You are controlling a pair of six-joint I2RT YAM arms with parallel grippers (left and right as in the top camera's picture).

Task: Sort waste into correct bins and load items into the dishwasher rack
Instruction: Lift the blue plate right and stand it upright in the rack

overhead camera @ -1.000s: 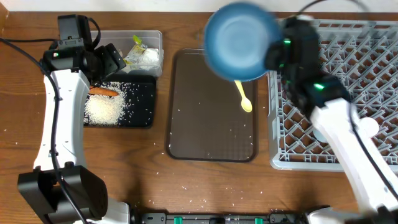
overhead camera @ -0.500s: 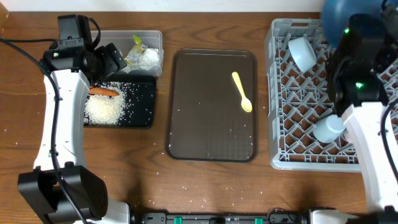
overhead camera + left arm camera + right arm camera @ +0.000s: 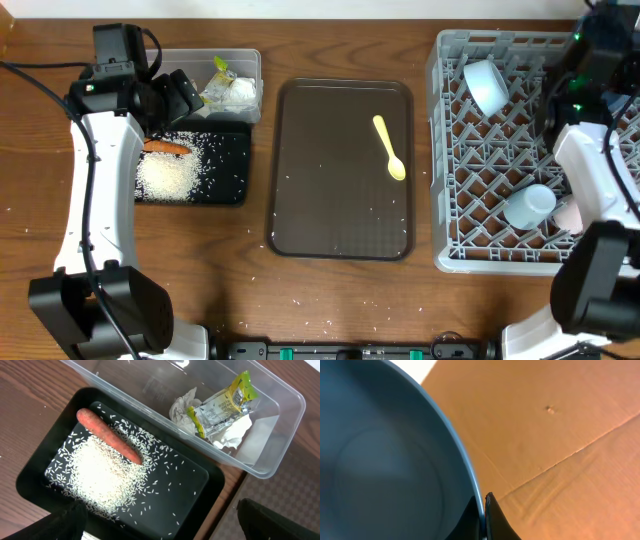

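**Blue dish held aloft by its rim; spoon waits on the serving tray**

The right end effector (image 3: pixel 483 510) is clamped on the blue dish (image 3: pixel 385 450), one finger on each face of the rim at its edge. That thin pinch suits a wide, shallow dish, probably so it can be slid upright between pegs. The wrist camera sees only the dish's hollow and brown cardboard behind it. From overhead the right arm is at the far right edge of the rack (image 3: pixel 480 190), and the dish itself is mostly hidden behind it, so its height above the pegs cannot be told.

The left end effector (image 3: pixel 157 510) hangs with its fingers wide apart and nothing between them, above the black tray (image 3: pixel 200 467). The carrot (image 3: pixel 107 435) lies there on a bed of rice (image 3: pixel 100 477). Just beside it, the clear tub (image 3: pixel 280 435) holds the tissue (image 3: pixel 230 435) and the wrapper (image 3: pixel 222 402), so food and dry rubbish are kept apart.

In the rack a white bowl (image 3: pixel 486 85) leans near the far end, with a light-blue cup (image 3: pixel 528 205) and a pink cup (image 3: pixel 570 215) nearer the front. The yellow spoon (image 3: pixel 390 148) lies on the brown serving tray (image 3: pixel 340 220), well apart from both arms. A few grains dot the bench (image 3: pixel 230 270).
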